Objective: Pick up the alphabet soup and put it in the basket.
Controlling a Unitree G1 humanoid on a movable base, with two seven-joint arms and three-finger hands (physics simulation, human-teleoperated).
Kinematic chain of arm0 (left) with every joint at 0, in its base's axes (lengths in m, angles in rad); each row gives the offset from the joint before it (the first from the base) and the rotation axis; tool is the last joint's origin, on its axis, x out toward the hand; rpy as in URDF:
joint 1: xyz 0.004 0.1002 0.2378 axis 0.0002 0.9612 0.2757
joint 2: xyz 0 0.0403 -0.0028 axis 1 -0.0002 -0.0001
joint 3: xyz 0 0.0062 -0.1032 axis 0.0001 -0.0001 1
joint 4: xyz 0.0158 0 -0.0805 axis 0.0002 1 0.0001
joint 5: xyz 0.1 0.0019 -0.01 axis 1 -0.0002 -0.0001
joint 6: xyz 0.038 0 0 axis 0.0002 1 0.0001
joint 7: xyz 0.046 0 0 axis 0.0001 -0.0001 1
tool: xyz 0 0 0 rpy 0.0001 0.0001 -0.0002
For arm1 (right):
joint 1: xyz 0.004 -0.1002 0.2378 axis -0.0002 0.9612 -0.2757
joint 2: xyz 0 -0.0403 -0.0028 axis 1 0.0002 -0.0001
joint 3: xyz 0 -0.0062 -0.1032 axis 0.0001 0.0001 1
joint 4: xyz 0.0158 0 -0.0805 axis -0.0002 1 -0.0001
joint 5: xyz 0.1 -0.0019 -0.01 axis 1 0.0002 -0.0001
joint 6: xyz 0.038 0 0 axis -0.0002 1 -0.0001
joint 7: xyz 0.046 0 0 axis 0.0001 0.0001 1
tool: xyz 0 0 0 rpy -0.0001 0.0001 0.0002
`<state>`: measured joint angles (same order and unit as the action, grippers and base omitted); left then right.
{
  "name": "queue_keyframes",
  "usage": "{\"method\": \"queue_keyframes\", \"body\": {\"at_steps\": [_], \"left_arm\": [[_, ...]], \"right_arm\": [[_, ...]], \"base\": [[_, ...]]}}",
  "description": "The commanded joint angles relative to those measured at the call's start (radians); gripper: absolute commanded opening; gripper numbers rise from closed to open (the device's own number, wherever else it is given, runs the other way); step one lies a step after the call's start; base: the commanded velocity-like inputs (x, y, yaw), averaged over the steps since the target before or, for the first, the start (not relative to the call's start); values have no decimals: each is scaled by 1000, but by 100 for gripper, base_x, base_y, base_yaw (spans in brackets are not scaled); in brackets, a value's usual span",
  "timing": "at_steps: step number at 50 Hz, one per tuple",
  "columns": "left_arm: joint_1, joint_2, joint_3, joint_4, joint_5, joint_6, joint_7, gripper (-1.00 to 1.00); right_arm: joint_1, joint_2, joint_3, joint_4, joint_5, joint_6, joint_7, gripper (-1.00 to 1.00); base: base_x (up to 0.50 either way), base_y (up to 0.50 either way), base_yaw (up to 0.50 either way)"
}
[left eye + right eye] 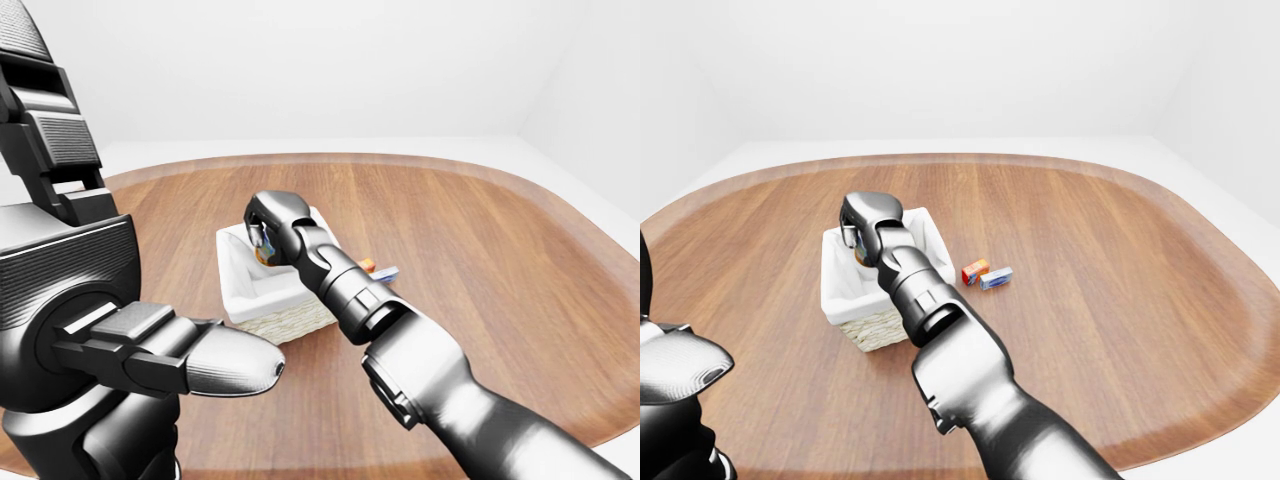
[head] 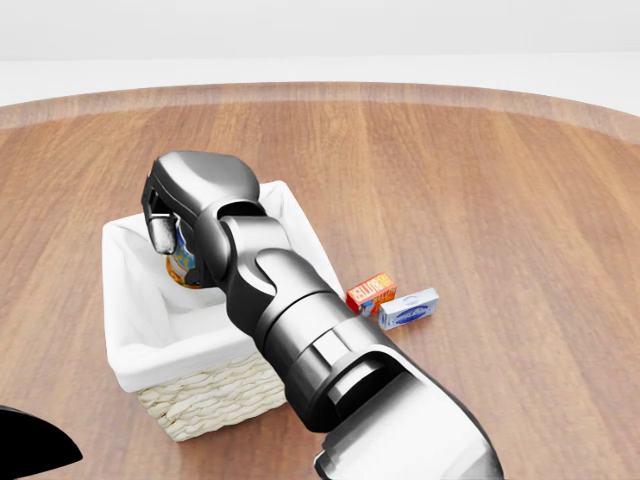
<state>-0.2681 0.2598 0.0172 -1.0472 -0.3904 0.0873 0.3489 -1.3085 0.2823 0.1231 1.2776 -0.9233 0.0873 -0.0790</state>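
The table (image 2: 480, 180) was smooth brown wood with a faint sheen. The basket (image 2: 215, 395) was rough pale wicker, lined with matt white cloth. The right hand (image 2: 175, 215) looked like glossy dark metal. The soup (image 2: 183, 262) wore a printed label. Two boxes (image 2: 392, 301) looked like printed card.
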Motion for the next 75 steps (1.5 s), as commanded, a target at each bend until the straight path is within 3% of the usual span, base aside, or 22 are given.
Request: {"method": "queue_keyframes", "body": {"at_steps": [1,10,41,69,70,71,75], "left_arm": [[-1,0,-4,0,-3,0,4,100],[-8,-6,-2,0,-2,0,0,100],[0,-30,-15,0,50,0,-42,100],[-4,21,-20,0,-45,0,38,100],[-5,21,-19,0,-47,0,40,100],[-6,23,-20,0,-50,0,42,100],[-6,24,-20,0,-51,0,43,100]], "right_arm": [[-41,23,-14,7,-5,0,-27,-95],[-28,22,10,31,-57,0,9,-95],[83,34,-3,57,-124,0,-57,-94],[80,50,-8,57,-124,0,-65,-94],[77,49,-9,56,-123,0,-73,-7],[77,50,-20,56,-107,0,-66,100],[81,48,-10,57,-112,0,-68,100]], "base": [[0,0,0],[0,0,0],[0,0,0],[0,0,0],[0,0,0],[0,0,0],[0,0,0]]}}
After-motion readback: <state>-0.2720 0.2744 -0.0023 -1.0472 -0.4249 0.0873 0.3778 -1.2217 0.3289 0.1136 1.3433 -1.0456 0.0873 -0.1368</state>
